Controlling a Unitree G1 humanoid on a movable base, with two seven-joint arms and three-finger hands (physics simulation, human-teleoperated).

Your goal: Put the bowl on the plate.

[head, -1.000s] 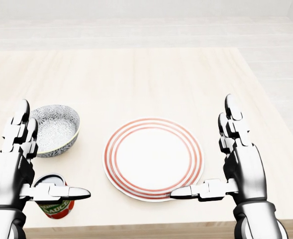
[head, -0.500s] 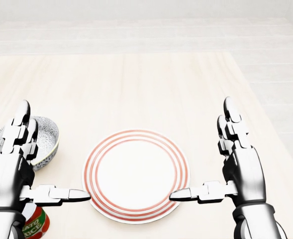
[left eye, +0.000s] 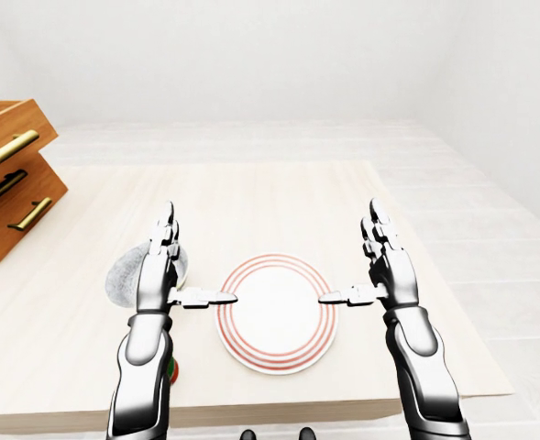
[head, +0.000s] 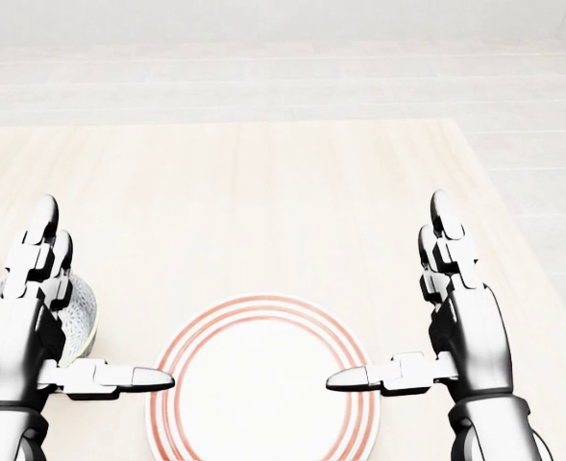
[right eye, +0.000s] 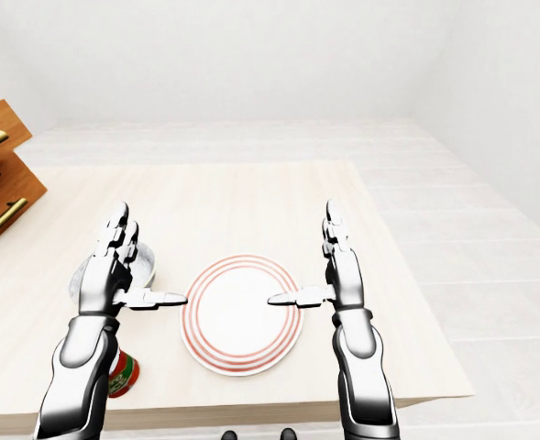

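The fingers (head: 42,223) of the left hand (head: 21,331) are standing straight and spread from the thumb, which is pointing inward over the table (head: 263,182); the right hand (head: 467,322) is mirroring it, fingers (head: 443,216) up and thumb reaching toward the other. Neither hand is pinching or touching anything. Both are hovering, empty, on either side of the plate (head: 263,389).

The bowl (left eye: 121,275) is sitting on the table at the left of the plate, close to it and apart from it, largely hidden behind the left hand in the head view. A can (right eye: 121,374) is standing near the table's bottom edge under the left forearm, and a chest of drawers (left eye: 13,183) is showing at far left.

Over the last second the whole head view has slid — plate, bowl and table edge have all dropped lower while the hands are keeping their place in the picture, so it is the camera that has moved, not the things. The plate is now running off the bottom edge. My reading: the robot is still positioning itself, and the grasp on the bowl is not yet begun.
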